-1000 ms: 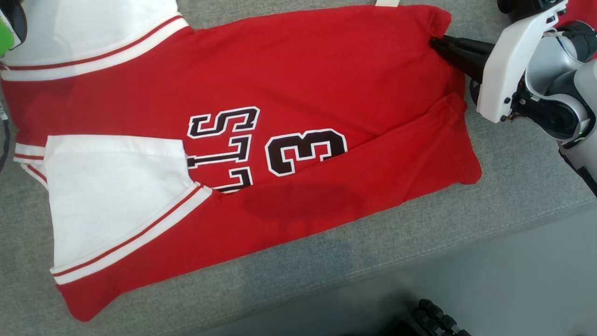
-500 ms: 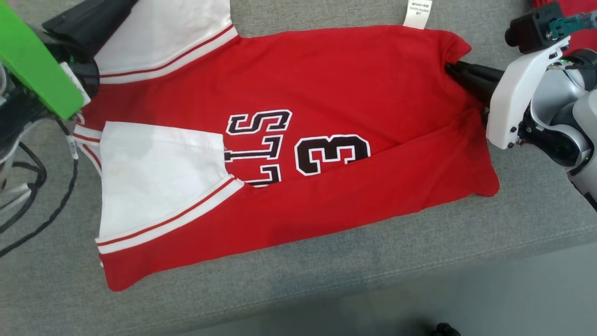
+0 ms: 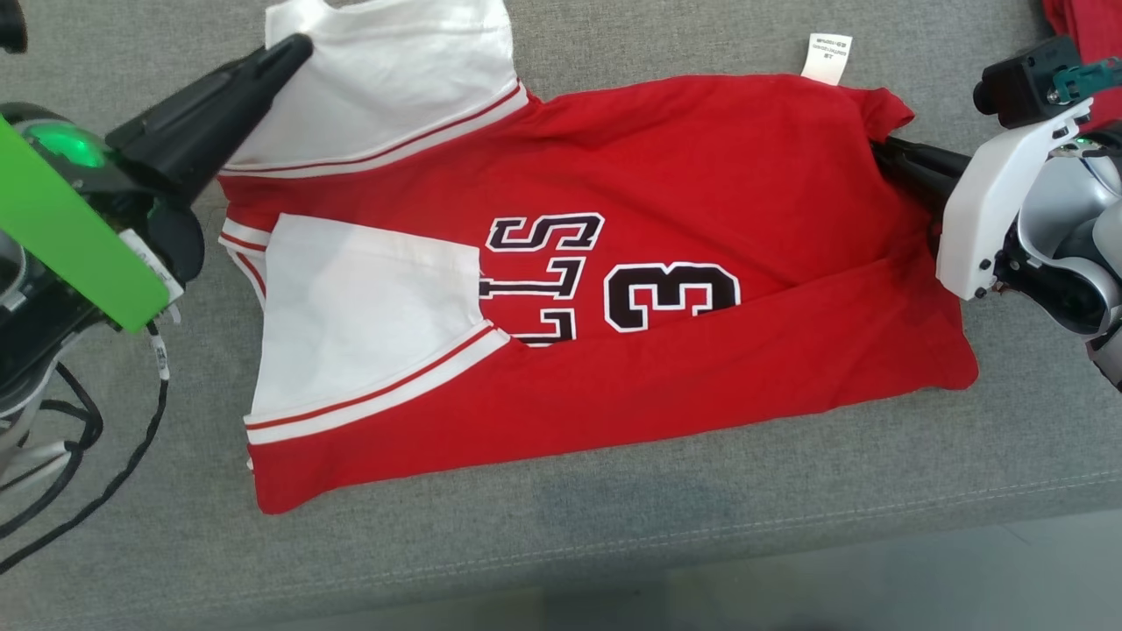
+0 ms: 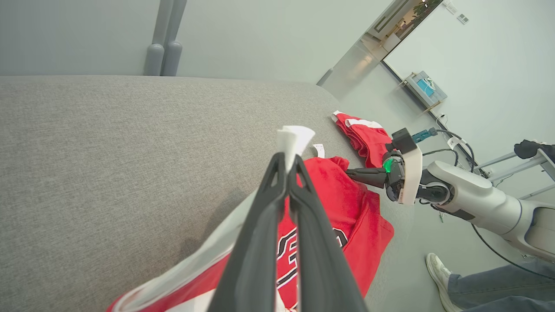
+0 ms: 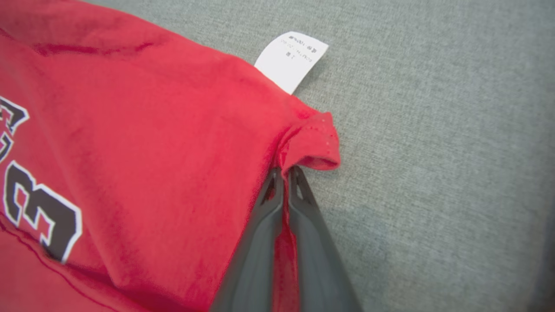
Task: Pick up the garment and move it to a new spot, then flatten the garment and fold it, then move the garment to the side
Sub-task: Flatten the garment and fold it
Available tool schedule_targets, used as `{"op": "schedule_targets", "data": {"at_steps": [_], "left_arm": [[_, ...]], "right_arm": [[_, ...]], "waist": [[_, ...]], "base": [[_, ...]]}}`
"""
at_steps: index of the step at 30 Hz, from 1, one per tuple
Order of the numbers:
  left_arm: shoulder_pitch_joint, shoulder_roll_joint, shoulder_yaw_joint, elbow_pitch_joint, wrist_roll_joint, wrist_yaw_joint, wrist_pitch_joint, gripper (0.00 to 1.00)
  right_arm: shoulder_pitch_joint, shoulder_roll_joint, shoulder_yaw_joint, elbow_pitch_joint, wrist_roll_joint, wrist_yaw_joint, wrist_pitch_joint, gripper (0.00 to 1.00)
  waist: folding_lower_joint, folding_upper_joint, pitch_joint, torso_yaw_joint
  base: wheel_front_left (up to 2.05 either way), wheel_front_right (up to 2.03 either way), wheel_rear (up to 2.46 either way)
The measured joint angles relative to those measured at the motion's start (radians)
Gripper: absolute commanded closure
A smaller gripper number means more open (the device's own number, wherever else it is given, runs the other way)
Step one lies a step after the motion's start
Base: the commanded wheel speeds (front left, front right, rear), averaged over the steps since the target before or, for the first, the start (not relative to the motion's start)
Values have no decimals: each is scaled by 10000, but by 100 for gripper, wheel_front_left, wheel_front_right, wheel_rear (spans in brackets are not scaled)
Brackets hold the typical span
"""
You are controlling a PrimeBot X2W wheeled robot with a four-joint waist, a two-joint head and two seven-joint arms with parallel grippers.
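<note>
Left hand [image 3: 296, 46], upper left: fingers pressed together, pinching white sleeve of garment [image 3: 701, 166]. Garment mid-frame on grey upholstered surface [image 3: 614, 543], near side folded in. Right hand [image 3: 884, 151], upper right: pinching red hem corner. Judged: fold step. Next: lift 2 corners evenly, carry toward lower frame. Open room below; surface edge close, lower right.

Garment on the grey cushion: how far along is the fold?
Done: the garment lies flat on the grey cushion, its near long edge and near sleeve folded in over the lettering. In hand: the left gripper is shut on the far sleeve, the right gripper on the far hem corner. Left, probably: fold the far side over, then move it aside.
</note>
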Motion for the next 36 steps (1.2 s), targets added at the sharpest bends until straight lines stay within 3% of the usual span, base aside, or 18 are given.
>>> {"op": "schedule_targets", "data": {"at_steps": [5, 9, 13, 21, 22, 23, 24, 30, 32, 36], "left_arm": [[387, 23, -36, -316, -38, 0, -88, 100], [703, 247, -23, -562, -96, 0, -125, 100], [837, 351, 15, -784, -96, 0, -209, 100], [1082, 546, 84, -1127, -169, 0, -313, 100], [1095, 566, 98, -1160, -169, 0, -314, 100], [1117, 581, 107, -1191, -169, 0, -334, 100], [1146, 598, 111, -1221, -169, 0, -337, 100], [1308, 708, 155, -1327, -169, 0, -364, 100], [1335, 750, 182, -1371, -169, 0, -428, 100], [1444, 763, 186, -1478, -171, 0, -428, 100]], "right_arm": [[1, -2, 8, 132, 2, 0, -19, 100], [0, 65, 27, 257, 10, 0, -6, 70], [-29, 115, 8, 332, 27, -2, 21, 60], [-202, 276, -192, 644, 96, -25, -73, 55], [-208, 313, -213, 677, 98, -31, -111, 53], [-221, 343, -224, 706, 96, -33, -113, 39], [-251, 368, -234, 727, 96, -33, -115, 35], [-457, 456, -240, 848, 88, -31, -205, 35], [-515, 485, -240, 897, 82, -31, -215, 55], [-600, 562, -211, 961, 73, -31, -276, 63]], "waist": [[0, 0, -25, 62], [0, 0, 12, 68], [0, 0, 62, 44], [0, 0, 152, 22], [0, 0, 161, 26], [0, 0, 170, 32], [0, 0, 180, 38], [0, 0, 230, 81], [0, 0, 243, 91], [0, 0, 260, 99]], "base": [[0, 0, 0], [0, 0, 0], [0, 0, 0], [0, 0, 0], [0, 0, 0], [0, 0, 0], [0, 0, 0], [0, 0, 0], [0, 0, 0], [0, 0, 0]]}}
